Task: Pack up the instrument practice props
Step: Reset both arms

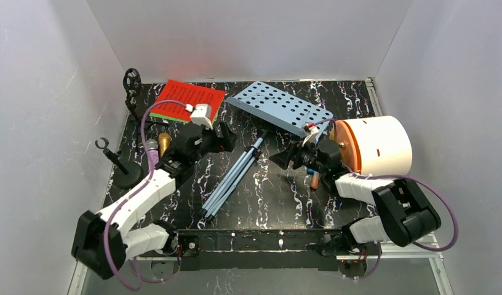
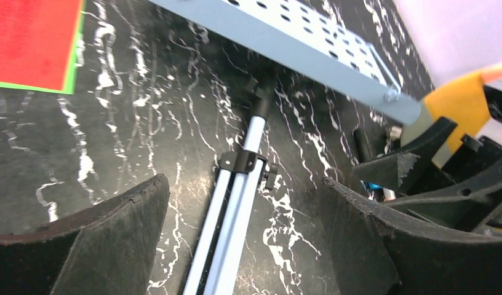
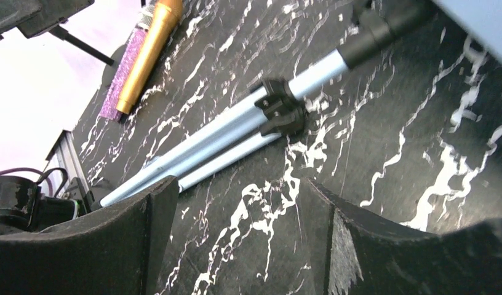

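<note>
Pale blue perforated metal music rack [image 1: 279, 107]: lies flat at rear centre, set diagonally. Its folded silver-blue tripod legs [image 1: 233, 178] are bundled under a black collar and run toward the near edge.

Red score sheet [image 1: 190, 100]: rear left, stacked on the green score sheet [image 2: 27, 86], of which only the edges show.

Gold microphone [image 3: 147, 52] and purple glitter microphone [image 3: 122, 77]: side by side at the left.

Thin black mic mounts: one [image 1: 121, 166] stands on a round base at the left edge, the other [image 1: 133, 83] at the rear left corner.

The music rack [image 1: 279, 109] lies in the middle, score sheets [image 1: 190, 98] behind-left, microphones [image 1: 157, 150] left, round tub [image 1: 378, 145] right.
</note>
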`<state>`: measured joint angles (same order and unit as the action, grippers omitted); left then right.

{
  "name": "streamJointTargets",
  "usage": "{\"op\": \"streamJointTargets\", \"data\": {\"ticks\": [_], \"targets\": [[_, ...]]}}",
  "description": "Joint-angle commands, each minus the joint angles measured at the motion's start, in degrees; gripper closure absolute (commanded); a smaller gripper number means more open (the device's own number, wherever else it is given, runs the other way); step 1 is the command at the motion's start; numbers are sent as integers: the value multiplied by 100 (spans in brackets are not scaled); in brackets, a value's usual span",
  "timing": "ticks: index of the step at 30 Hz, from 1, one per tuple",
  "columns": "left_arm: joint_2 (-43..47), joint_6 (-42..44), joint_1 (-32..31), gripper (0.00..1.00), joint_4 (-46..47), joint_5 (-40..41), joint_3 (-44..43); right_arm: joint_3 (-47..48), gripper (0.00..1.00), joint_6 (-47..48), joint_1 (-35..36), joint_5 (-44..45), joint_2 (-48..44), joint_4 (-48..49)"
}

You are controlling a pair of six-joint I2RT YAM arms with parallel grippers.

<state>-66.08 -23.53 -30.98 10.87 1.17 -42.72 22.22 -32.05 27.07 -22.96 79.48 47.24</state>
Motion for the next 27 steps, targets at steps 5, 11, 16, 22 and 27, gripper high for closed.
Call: {"op": "streamJointTargets", "data": {"ticks": [5, 11, 16, 22, 27], "targets": [[1612, -151, 308, 7, -1510, 1425, -424, 1075, 17, 1105, -50, 339, -1585, -1683], [2573, 555, 330, 4, -2515, 2174, -1117, 1743, 5, 1943, -63, 1497, -2790, -2862], [3259, 1147, 330, 2, -2735, 2559, -1245, 2090, 2, 2342, -62, 1827, -3307, -3286], [3813, 1593, 330, 2, -2925, 2766, -1463, 2329, 1, 2678, -64, 2688, -3936, -3718], [4418, 1970, 330, 2, -2955, 3114, -1552, 2419, 1, 3115, -66, 3694, -4593, -4156]]}}
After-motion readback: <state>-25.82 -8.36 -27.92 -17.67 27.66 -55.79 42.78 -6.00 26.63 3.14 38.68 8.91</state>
